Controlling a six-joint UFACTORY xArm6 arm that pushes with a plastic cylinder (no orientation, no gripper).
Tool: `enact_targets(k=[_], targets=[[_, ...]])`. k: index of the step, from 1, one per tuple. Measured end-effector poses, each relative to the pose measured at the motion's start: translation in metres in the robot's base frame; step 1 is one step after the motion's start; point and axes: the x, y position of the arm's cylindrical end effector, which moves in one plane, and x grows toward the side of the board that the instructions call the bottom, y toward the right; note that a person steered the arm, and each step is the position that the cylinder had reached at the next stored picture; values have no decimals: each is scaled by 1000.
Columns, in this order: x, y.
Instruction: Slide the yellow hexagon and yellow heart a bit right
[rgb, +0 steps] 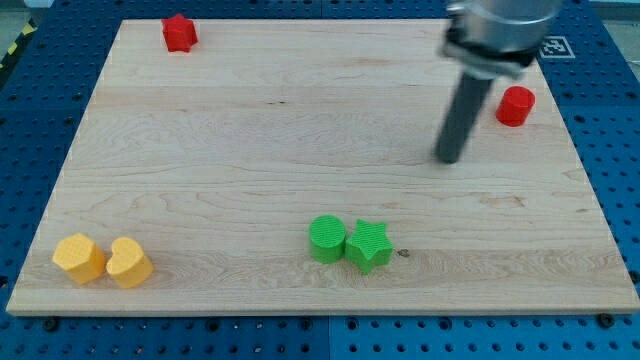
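A yellow hexagon (79, 257) and a yellow heart (129, 262) sit side by side, touching, near the board's bottom left corner, the hexagon on the view's left. My tip (449, 159) is far off at the view's upper right, well above and right of both yellow blocks. It touches no block.
A green cylinder (326, 238) and a green star (368, 246) touch each other at the bottom middle. A red star (179, 33) lies at the top left. A red cylinder (516, 105) lies right of my tip. The wooden board (250, 140) rests on a blue pegboard.
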Motion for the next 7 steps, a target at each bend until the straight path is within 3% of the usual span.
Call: enact_targets(k=[2, 3, 5, 6, 7], targets=[[42, -249], [40, -337], [46, -404], [51, -404], [87, -405]])
